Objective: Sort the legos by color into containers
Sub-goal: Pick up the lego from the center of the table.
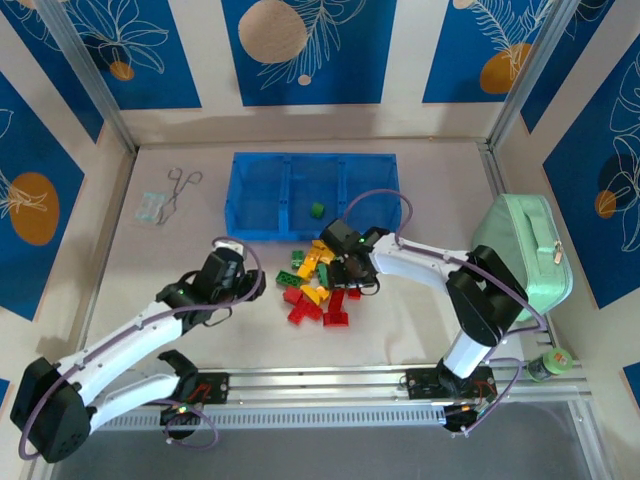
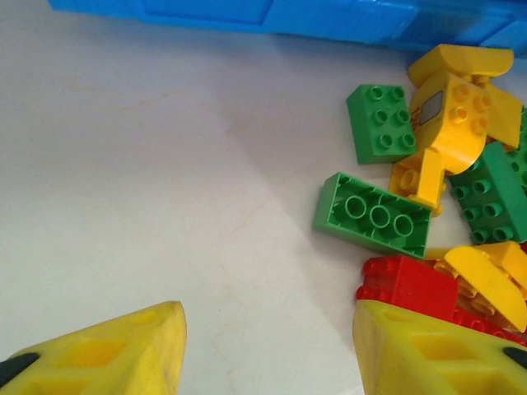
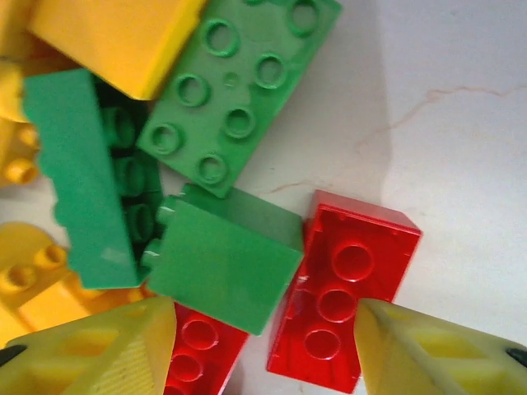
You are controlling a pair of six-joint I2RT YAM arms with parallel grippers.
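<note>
My right gripper (image 3: 263, 329) hangs low over the heap of legos (image 1: 316, 285), its jaws apart and nothing pinched in them. Between its yellow fingers (image 3: 99, 354) lies a red brick (image 3: 350, 288), hollow underside up, with the right-hand finger's tip at its edge; whether the two touch I cannot tell. A smooth-faced green block (image 3: 222, 263) lies against that brick's left side and partly over a second red brick (image 3: 198, 354). Farther out are a pale green brick (image 3: 239, 90), studs up, a darker green brick (image 3: 82, 173) on its side, and a yellow piece (image 3: 115, 37). My left gripper (image 2: 268, 329) is moving at the heap's left side, jaws apart over bare table (image 2: 165, 206) and gripping nothing. From this hand the legos all lie to the right: a red block (image 2: 408, 284) just past the right-hand fingertip, then an overturned green brick (image 2: 372, 214) showing its hollow underside, a square green brick (image 2: 381, 123), and a yellow winged piece (image 2: 457, 115) beyond them. Seen from above, the heap sits on the table just in front of the near wall of the blue tray (image 1: 315, 157), in line with its middle compartment. A lone green brick (image 1: 317, 209) lies in the middle compartment.
</note>
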